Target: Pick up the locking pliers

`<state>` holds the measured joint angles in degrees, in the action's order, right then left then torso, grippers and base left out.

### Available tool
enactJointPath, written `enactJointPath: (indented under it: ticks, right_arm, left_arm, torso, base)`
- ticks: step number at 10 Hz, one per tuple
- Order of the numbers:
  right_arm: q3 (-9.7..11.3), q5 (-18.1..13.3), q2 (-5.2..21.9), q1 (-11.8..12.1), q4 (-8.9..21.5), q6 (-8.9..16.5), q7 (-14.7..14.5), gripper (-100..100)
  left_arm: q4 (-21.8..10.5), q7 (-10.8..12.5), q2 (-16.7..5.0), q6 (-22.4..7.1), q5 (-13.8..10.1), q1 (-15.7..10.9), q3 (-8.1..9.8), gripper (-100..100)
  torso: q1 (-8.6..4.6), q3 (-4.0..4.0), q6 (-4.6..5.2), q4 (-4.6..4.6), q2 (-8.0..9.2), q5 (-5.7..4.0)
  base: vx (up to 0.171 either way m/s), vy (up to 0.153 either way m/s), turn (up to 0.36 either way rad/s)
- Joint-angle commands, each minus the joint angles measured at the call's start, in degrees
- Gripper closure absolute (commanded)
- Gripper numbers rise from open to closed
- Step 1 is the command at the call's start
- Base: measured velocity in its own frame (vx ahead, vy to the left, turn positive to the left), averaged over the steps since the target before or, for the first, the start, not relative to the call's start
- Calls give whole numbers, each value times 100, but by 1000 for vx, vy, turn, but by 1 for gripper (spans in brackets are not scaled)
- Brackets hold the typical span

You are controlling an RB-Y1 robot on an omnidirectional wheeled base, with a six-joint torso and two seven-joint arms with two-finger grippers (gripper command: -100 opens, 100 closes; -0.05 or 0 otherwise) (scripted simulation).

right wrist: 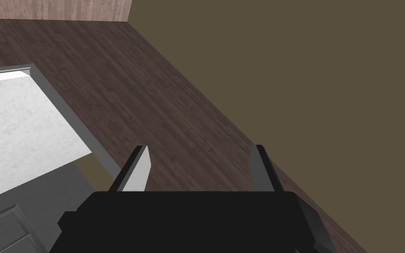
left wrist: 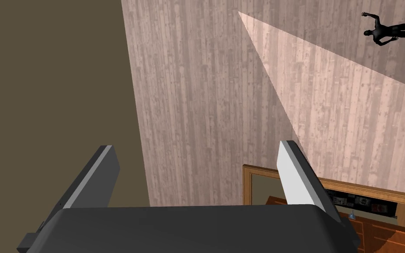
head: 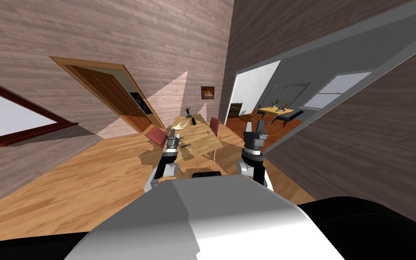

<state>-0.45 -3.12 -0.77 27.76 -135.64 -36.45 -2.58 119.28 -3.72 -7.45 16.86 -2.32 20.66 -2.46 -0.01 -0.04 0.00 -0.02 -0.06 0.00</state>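
Both hands are up in front of the chest.
- The left hand (head: 172, 134) is over the near left corner of the desk (head: 205, 141). Its wrist view shows the left hand (left wrist: 197, 147) with blades spread wide and nothing between them.
- The right hand (head: 255, 127) is off to the right of the desk, well apart from it. Its wrist view shows the right hand (right wrist: 198, 148) equally spread and empty.

The locking pliers (head: 185, 145) are, I judge, the small dark thing lying flat on the near left part of the desk, just beside the left hand. It is too small to make out the handles or which way they point. Farther along the desk are a pale object (head: 180, 126), a dark lump (head: 193, 121) and a black figurine (head: 188, 112). A red chair (head: 156, 135) stands at the left edge, close to the left forearm.

Risks from here:
- Wrong target. Several small dark items share the desk, and the pliers read as a smudge, so confirm before descending.
- A flat, low tool. Thin blades coming down could strike the desk top or skid over the tool and shove it towards the edge.
- Grip across the wrong axis. With the orientation unread, the blades may close along the length and pinch nothing.
- Elbow or forearm catching the red chair on the reach.
- Neither hand appears aimed down at the desk, so the final approach would lack a close look.
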Motion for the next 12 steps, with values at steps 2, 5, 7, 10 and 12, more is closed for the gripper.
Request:
enactJointPath:
  ticks: [2, 5, 7, 10, 12]
  right_arm:
    - [0, 0, 0, 0, 0, 0, 0, 0]
    - [0, 0, 0, 0, 0, 0, 0, 0]
    - [0, 0, 0, 0, 0, 0, 0, 0]
    - [0, 0, 0, 0, 0, 0, 0, 0]
    - [0, 0, 0, 0, 0, 0, 0, 0]
  left_arm:
    - [-448, 70, -113, -232, -71, -342, 67, -100]
    - [-825, 94, -138, -319, -98, -505, 94, -100]
    - [-1227, 145, -171, -501, -155, -847, 150, -100]
    - [-1666, 171, -179, -596, -184, -1028, 180, -100]
    - [-1967, 198, -183, -693, -214, -1214, 211, -100]
  torso:
    - [-2, 0, 0, 0, -1, 0]
    - [-1, 0, 0, 0, 0, 0]
    - [-1, 0, 0, 0, 1, 0]
    - [-2, 0, 0, 0, -1, -1]
    - [0, 0, 0, 0, 1, -1]
  base:
    - [13, -13, 37]
    - [9, -6, 17]
    - [10, -7, 36]
    - [10, -9, 16]
    - [8, -6, 23]
